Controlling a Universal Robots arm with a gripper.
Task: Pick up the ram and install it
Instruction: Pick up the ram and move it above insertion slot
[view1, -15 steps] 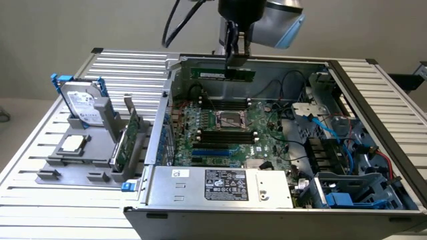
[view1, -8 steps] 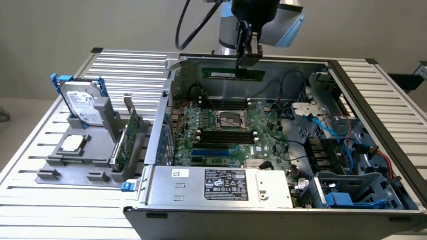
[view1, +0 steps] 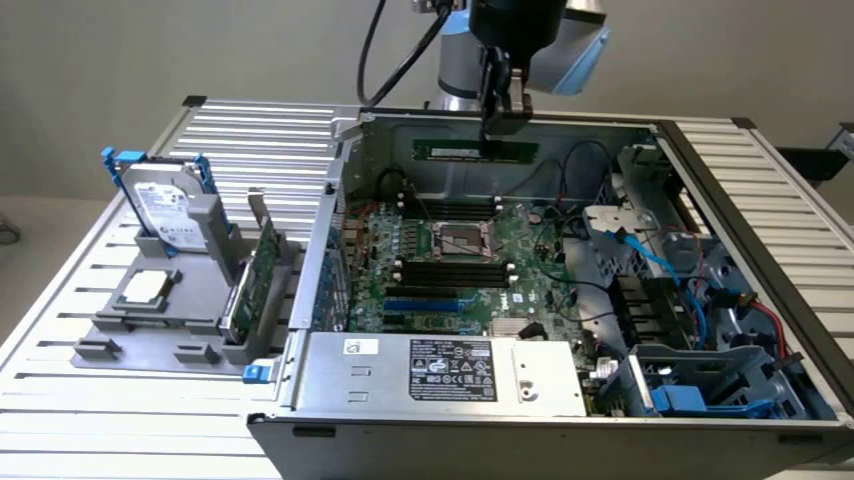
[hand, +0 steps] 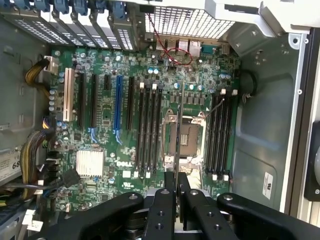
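My gripper (view1: 505, 126) hangs over the far side of the open computer case (view1: 747, 200), shut on the ram (view1: 477, 150). The ram is a long narrow green stick, held level by its top edge above the motherboard (view1: 534, 270). In the wrist view the ram (hand: 178, 125) shows edge-on as a thin dark line running out from the black fingers (hand: 165, 200). It hangs over the processor socket (hand: 189, 137), between two banks of black memory slots (hand: 149, 132) (hand: 220, 135). Both banks look bare.
A grey fixture (view1: 134, 345) at the exterior view's left holds a hard drive (view1: 171, 210), a green expansion card (view1: 254, 285) and a processor chip (view1: 144, 288). Inside the case are a power supply (view1: 454, 370), blue drive bays (view1: 694, 390) and loose cables (view1: 641, 250).
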